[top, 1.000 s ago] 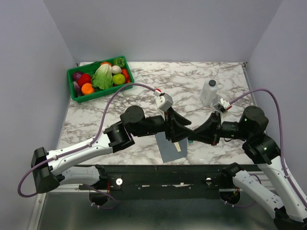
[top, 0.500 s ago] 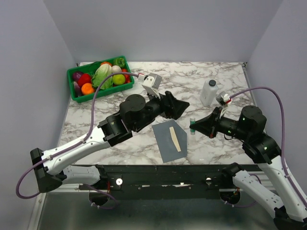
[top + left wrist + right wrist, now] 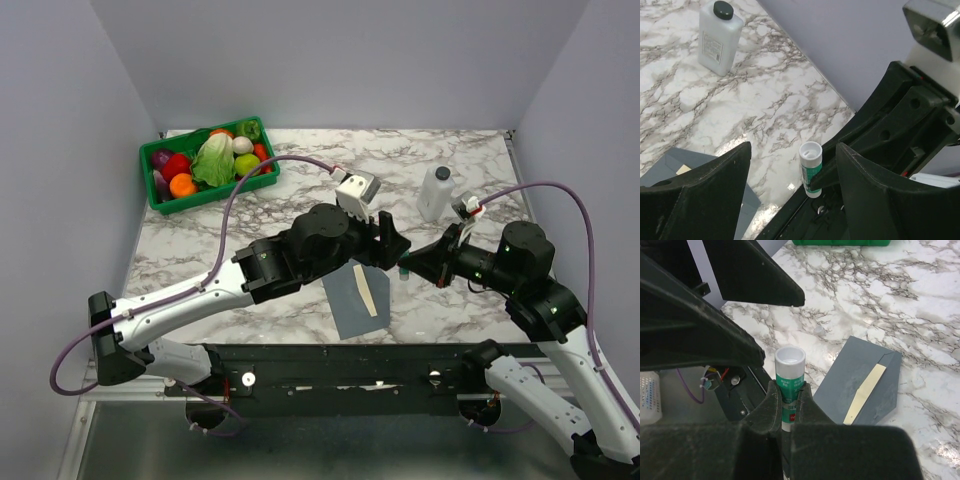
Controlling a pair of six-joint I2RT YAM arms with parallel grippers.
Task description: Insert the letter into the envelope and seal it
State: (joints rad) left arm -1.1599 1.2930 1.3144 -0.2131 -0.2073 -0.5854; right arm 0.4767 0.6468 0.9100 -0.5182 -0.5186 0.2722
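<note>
The slate-grey envelope (image 3: pixel 352 302) lies flat near the table's front edge. It also shows in the right wrist view (image 3: pixel 860 371) and the left wrist view (image 3: pixel 667 161). Of the letter only a narrow cream strip (image 3: pixel 368 292) shows along the flap seam, also in the right wrist view (image 3: pixel 865 387). My right gripper (image 3: pixel 408 266) (image 3: pixel 789 390) is shut on an upright green-and-white glue stick (image 3: pixel 789 374) (image 3: pixel 810 167) just right of the envelope. My left gripper (image 3: pixel 390 246) (image 3: pixel 792 150) is open and empty, its fingers either side of the stick without touching it.
A white bottle with a black cap (image 3: pixel 436 193) (image 3: pixel 719 37) stands behind the grippers at the right. A green basket (image 3: pixel 160 203) of vegetables sits at the back left. The black front rail (image 3: pixel 330 360) runs just below the envelope.
My left gripper swung back and left, then came right to the glue stick. My right gripper moved a little toward the back of the table with the stick.
</note>
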